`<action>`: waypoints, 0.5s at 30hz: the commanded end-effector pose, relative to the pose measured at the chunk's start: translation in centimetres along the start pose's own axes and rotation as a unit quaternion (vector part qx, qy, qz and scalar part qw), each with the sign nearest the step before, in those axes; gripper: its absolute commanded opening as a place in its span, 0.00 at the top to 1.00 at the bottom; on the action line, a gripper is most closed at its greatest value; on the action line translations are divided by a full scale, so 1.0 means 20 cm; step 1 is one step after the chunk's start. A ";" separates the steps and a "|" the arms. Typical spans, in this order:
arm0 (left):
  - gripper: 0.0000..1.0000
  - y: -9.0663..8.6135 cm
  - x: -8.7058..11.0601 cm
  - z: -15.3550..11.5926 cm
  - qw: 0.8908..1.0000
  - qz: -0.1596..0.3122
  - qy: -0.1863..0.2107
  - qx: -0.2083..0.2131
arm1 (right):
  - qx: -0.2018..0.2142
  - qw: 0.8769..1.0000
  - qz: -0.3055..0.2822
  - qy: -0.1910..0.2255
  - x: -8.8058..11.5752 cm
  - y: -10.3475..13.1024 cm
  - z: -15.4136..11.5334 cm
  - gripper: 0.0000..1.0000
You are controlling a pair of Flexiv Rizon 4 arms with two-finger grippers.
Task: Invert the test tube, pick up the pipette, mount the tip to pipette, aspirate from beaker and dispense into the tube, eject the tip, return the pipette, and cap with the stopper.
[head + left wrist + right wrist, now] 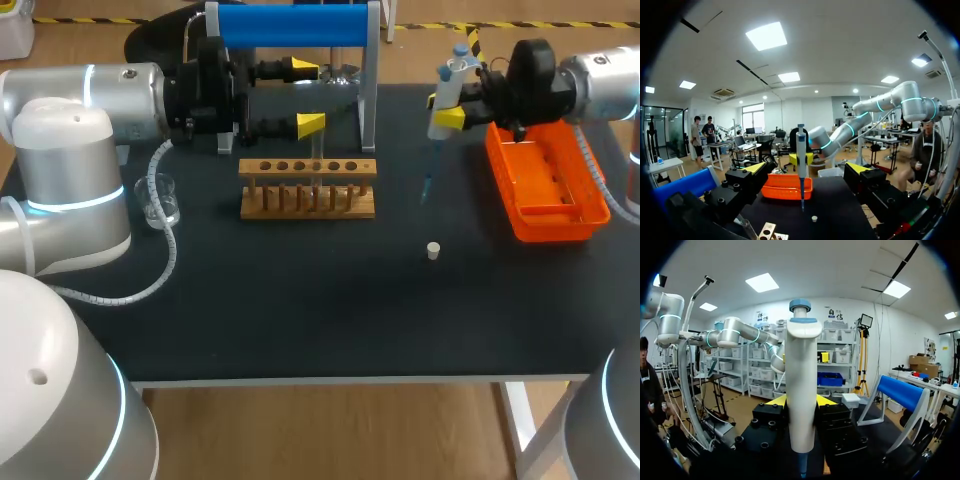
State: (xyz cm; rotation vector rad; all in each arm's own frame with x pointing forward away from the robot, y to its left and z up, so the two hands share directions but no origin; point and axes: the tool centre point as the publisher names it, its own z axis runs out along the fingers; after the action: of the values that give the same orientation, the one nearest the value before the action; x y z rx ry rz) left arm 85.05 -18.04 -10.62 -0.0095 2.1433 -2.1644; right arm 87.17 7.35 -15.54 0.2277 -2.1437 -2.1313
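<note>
Head view: treat the task as partly complete. On the table (300, 320), your left arm (90, 100) enters from the left and lies level, its wrist pointing toward the middle of the table. Your right arm (610, 85) enters from the right at the far side, wrist likewise level, above the orange tray (555, 228). The blue stand (292, 25) at the far edge holds nothing that can be seen. The wooden rack (308, 168) stands in front of it, near the table's middle. The pipette (452, 75) is already picked up: the right gripper (446, 110) is clamped on its body from two sides and holds it upright. A thin tip (428, 185) hangs below the pipette, above the table, so judge the mounting step done. The left gripper (308, 96) is spread wide and holds nothing; it hovers well above the rack. The beaker (160, 200) sits at the left side, well apart from the pipette, so aspiration is judged not yet begun. The test tube (318, 160) stands upright in the rack, well below the lower left finger. The stopper (433, 250) lies loose on the table, so capping remains. Aspirating, dispensing, ejecting the tip and returning the pipette also remain.
</note>
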 end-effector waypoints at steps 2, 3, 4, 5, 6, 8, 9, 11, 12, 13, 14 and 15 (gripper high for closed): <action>0.00 0.00 0.00 0.00 1.000 0.000 0.001 0.001 | 0.002 1.000 0.000 0.000 0.00 0.00 0.00 1.00; 0.00 0.00 0.00 0.00 1.000 0.000 0.001 0.001 | 0.002 1.000 0.000 0.000 0.00 0.00 0.00 1.00; 0.00 0.00 0.00 0.00 1.000 0.000 0.001 0.001 | 0.002 1.000 0.000 0.000 0.00 0.00 0.00 1.00; 0.00 0.00 0.00 0.00 1.000 0.000 0.001 0.001 | 0.003 1.000 -0.001 0.000 0.01 0.01 -0.03 1.00; 0.00 0.00 0.00 0.00 1.000 0.000 0.001 0.001 | 0.006 1.000 -0.002 0.000 0.02 0.02 -0.05 1.00; 0.00 0.00 0.00 0.00 1.000 0.000 0.001 0.001 | 0.015 1.000 -0.005 -0.001 0.03 0.03 -0.12 1.00; 0.00 0.00 0.00 0.00 1.000 0.000 0.001 0.001 | 0.017 1.000 -0.006 -0.001 0.03 0.04 -0.15 1.00; 0.00 0.00 0.00 0.00 1.000 0.000 0.001 0.001 | 0.019 1.000 -0.006 -0.002 0.04 0.06 -0.22 1.00; 0.00 0.00 0.00 0.00 1.000 0.000 0.001 0.001 | 0.019 1.000 -0.006 -0.002 0.05 0.07 -0.26 1.00; 0.00 0.00 0.00 0.00 1.000 0.000 0.001 0.001 | 0.020 1.000 -0.007 -0.003 0.05 0.08 -0.30 1.00; 0.00 0.00 0.00 0.00 1.000 0.000 0.001 0.001 | 0.023 1.000 -0.011 -0.004 0.05 0.09 -0.34 1.00; 0.00 0.00 0.00 0.00 1.000 0.000 0.001 0.001 | 0.024 1.000 -0.012 -0.004 0.05 0.10 -0.38 1.00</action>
State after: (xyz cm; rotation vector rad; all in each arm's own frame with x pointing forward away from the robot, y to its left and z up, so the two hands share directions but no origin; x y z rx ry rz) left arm 85.05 -18.04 -10.62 -0.0094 2.1433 -2.1643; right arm 87.63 2.48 -14.41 0.2435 -2.1963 -2.1147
